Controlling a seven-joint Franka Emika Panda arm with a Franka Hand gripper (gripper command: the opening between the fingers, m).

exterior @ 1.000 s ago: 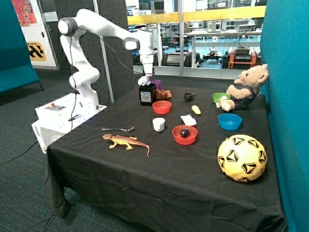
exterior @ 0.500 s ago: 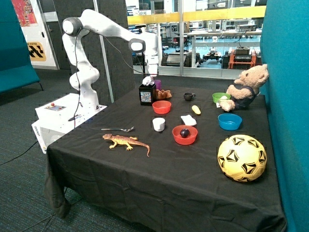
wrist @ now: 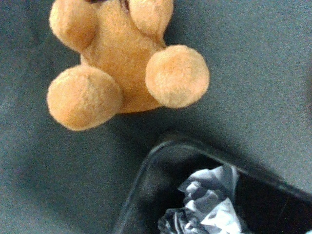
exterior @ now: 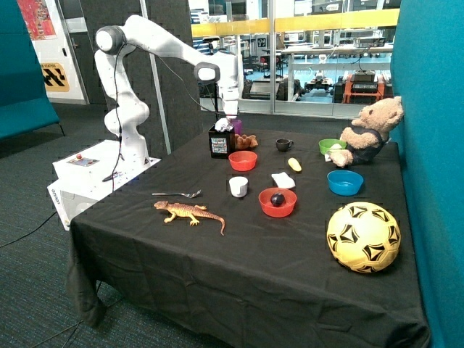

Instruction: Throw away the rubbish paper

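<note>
Gripper (exterior: 230,116) hanging just above the black bin (exterior: 221,141) at the far end of the counter (exterior: 217,254); cannot tell whether spread or pressed together, with no fingers showing in the wrist view. Crumpled paper still at its tips. Crumpled paper (exterior: 222,125) over the open mouth of the bin, mostly above the rim. In the wrist view, wrinkled white and grey folds of paper (wrist: 207,207) at the gripper, over the dark bin's opening. Roughly ball-shaped, so no clear long axis or pointing direction. Only one wad made out for certain.

Small orange plush toy (wrist: 119,63) lying on the counter just beside the bin, close to the rim but apart from it. Red bowl (exterior: 243,160) just in front of the bin. Farther out, white cup (exterior: 238,186), folded white square (exterior: 283,180), second red bowl (exterior: 278,202) with a dark ball inside, spoon (exterior: 177,193) and toy lizard (exterior: 190,213).
</note>
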